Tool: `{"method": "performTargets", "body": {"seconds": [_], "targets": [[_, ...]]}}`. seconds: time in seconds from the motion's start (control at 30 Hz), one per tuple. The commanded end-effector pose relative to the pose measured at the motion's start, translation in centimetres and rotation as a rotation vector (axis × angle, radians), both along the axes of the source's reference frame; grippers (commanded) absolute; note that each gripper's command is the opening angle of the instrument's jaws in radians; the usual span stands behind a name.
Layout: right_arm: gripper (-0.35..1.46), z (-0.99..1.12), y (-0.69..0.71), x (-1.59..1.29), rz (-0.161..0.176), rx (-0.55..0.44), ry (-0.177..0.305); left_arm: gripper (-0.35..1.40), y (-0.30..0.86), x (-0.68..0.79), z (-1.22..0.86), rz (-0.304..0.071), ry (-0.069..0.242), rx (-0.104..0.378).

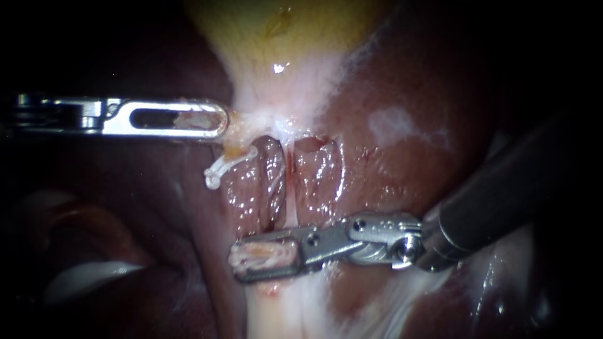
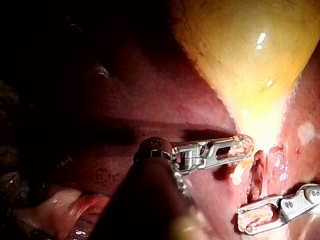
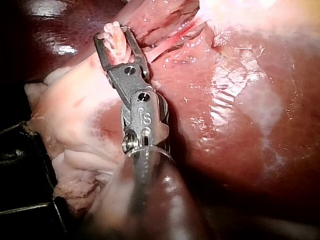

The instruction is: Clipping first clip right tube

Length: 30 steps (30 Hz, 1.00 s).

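Endoscope view: right instrument (image 1: 240,258) grips pale tissue (image 1: 269,252) between jaws.

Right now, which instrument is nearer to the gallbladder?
Left. The left instrument reaches the narrow neck of the gallbladder; the right instrument holds pale tissue well below it.

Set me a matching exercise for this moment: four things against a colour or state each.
Things:
1. gallbladder
2. liver
3. left instrument
4. right instrument

States:
A. jaws shut on pale tissue, away from the gallbladder
B. yellow
C. jaws shut on neck tissue, right at the gallbladder's narrow end
D. dark red

Pairs: 1-B; 2-D; 3-C; 4-A
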<state>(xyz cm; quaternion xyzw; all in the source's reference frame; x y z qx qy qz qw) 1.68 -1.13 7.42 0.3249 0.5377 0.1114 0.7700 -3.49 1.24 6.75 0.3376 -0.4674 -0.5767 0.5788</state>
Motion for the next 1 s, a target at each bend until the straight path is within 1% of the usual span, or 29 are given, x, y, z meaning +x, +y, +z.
{"method": "performTargets", "body": {"seconds": [0.03, 0.4, 0.47, 0.5, 0.57, 0.6, 0.67, 0.73, 1.0], "targets": [[0.16, 0.00, 0.00, 0.00, 0.000, 0.000, 0.000, -0.35, 0.00, 0.00, 0.00, 0.000, 0.000, 0.000], [0.18, -0.01, 0.01, -0.01, 0.000, 0.001, 0.000, -0.35, 0.00, 0.00, 0.00, 0.000, 0.000, 0.000], [0.25, -0.02, 0.02, -0.01, -0.002, 0.003, 0.002, -0.35, 0.00, 0.00, 0.00, 0.000, 0.000, 0.000], [0.34, -0.02, 0.02, -0.02, -0.003, 0.003, 0.002, -0.35, 0.00, 0.00, 0.00, 0.000, 0.000, 0.000], [0.43, -0.03, 0.03, -0.01, -0.003, -0.026, 0.008, -0.35, 0.00, 0.00, 0.00, 0.000, 0.000, 0.000], [0.46, -0.04, 0.05, -0.01, 0.005, -0.042, 0.021, -0.35, 0.00, 0.00, 0.00, 0.000, 0.000, 0.000], [0.50, -0.06, 0.09, 0.01, 0.042, -0.084, 0.033, -0.35, 0.00, 0.00, 0.00, 0.000, 0.000, 0.000], [0.50, -0.08, 0.11, 0.01, 0.045, -0.096, 0.048, -0.35, 0.00, 0.00, 0.00, 0.000, 0.000, 0.000], [0.50, -0.12, 0.15, -0.06, 0.038, -0.114, 0.058, -0.35, 0.00, 0.01, 0.00, 0.001, 0.000, 0.000]]}}
